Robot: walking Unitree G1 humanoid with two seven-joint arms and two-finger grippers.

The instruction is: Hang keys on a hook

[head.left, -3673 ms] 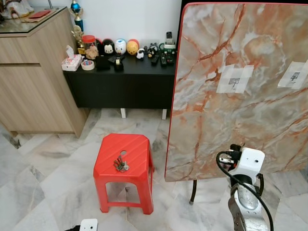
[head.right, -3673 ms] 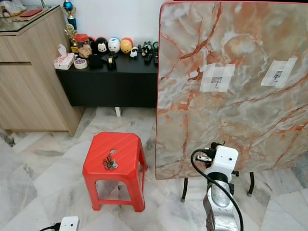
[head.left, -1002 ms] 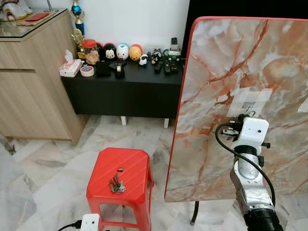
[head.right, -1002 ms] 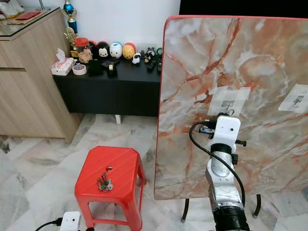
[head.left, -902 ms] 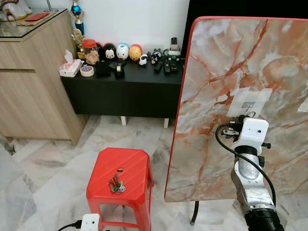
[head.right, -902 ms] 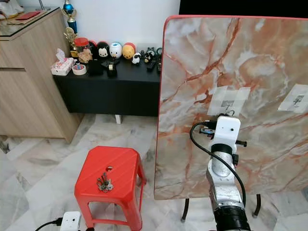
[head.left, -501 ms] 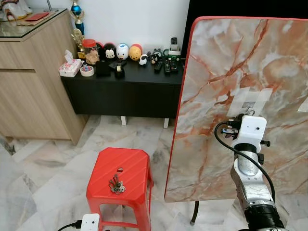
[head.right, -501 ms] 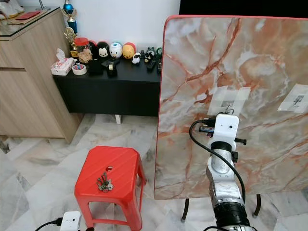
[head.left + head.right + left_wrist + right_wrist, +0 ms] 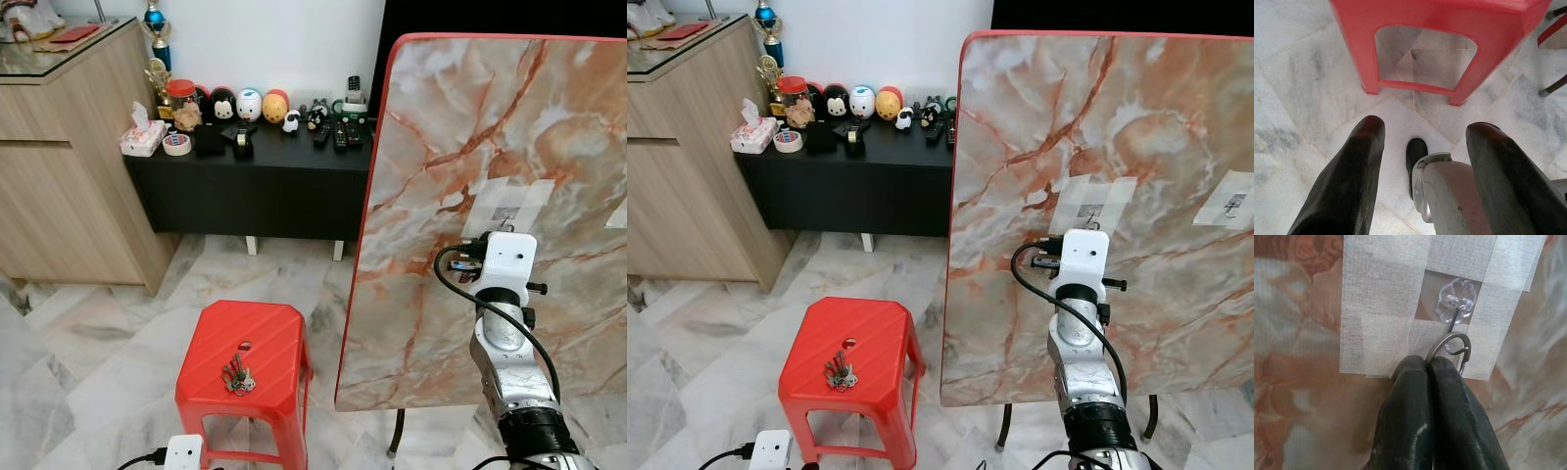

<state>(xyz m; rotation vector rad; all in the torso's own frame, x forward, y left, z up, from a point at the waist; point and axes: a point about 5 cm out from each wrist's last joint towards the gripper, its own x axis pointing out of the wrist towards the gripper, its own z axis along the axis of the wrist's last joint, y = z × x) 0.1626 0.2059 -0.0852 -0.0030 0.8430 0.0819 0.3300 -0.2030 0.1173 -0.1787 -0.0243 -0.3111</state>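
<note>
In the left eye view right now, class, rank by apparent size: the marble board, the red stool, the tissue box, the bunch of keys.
1. marble board
2. red stool
3. tissue box, though it stands farther from the camera
4. bunch of keys

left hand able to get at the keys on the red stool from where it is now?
Probably yes. The left hand hangs low with fingers open, in front of the red stool. The keys lie uncovered on the seat, so it would need to rise above it.

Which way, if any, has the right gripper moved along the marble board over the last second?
Yes. The right gripper has risen slightly: its white wrist housing now sits higher against the taped hook patch on the marble board.
</note>
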